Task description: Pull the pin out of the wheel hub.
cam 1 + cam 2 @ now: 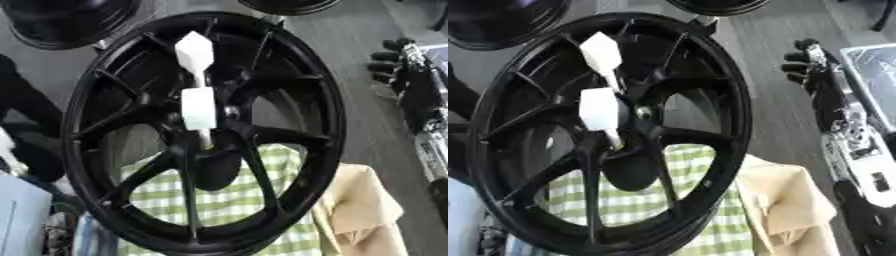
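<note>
We only see our right black hand (805,60) at the right edge, upper part of view, fingers spread open and empty, touching nothing. Black-and-silver right forearm (846,125) runs down the right side below it. Left hand out of sight.

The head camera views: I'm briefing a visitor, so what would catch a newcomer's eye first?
A big black spoked wheel fills the middle. Two white pieces stand out at its hub, one above the other. The robot's right hand hangs at the right edge, apart from the wheel.
</note>
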`<control>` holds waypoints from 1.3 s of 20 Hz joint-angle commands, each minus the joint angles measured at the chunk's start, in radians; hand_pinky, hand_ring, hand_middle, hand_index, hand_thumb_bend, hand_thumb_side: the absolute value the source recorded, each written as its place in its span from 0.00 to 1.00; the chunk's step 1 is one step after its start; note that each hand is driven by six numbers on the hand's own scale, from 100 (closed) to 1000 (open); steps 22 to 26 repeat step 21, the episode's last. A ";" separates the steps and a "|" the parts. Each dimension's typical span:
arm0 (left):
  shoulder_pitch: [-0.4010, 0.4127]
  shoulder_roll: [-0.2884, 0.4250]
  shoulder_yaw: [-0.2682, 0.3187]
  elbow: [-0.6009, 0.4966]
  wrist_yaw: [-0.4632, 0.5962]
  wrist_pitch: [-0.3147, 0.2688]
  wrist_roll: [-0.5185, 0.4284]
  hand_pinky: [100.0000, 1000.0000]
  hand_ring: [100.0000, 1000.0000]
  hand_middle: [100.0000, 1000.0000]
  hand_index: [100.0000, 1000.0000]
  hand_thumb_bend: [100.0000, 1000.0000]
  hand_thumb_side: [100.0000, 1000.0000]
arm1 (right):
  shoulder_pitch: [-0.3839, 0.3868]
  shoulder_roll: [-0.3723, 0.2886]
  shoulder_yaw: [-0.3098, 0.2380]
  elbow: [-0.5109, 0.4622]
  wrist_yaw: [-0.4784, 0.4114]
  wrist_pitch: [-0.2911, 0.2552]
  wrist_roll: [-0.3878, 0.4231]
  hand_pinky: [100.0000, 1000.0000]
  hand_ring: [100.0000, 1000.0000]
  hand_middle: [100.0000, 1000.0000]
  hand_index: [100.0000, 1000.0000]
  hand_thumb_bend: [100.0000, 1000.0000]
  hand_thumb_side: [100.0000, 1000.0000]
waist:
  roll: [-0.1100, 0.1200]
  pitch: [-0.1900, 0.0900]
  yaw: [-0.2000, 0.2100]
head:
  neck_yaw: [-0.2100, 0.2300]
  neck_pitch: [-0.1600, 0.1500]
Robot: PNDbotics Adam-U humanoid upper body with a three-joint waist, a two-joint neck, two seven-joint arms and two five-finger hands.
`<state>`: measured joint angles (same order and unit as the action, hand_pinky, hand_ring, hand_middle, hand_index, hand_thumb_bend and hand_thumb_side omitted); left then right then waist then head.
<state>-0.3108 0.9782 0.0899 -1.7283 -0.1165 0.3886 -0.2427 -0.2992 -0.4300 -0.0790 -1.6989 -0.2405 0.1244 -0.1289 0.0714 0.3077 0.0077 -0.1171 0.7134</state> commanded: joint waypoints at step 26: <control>-0.157 -0.592 -0.030 -0.074 0.409 -0.127 0.607 0.71 0.60 0.65 0.72 0.05 0.87 | -0.034 0.002 -0.005 -0.023 -0.022 -0.003 -0.004 0.83 0.74 0.69 0.84 0.00 0.83 | -0.034 -0.005 -0.018 | 0.029 -0.013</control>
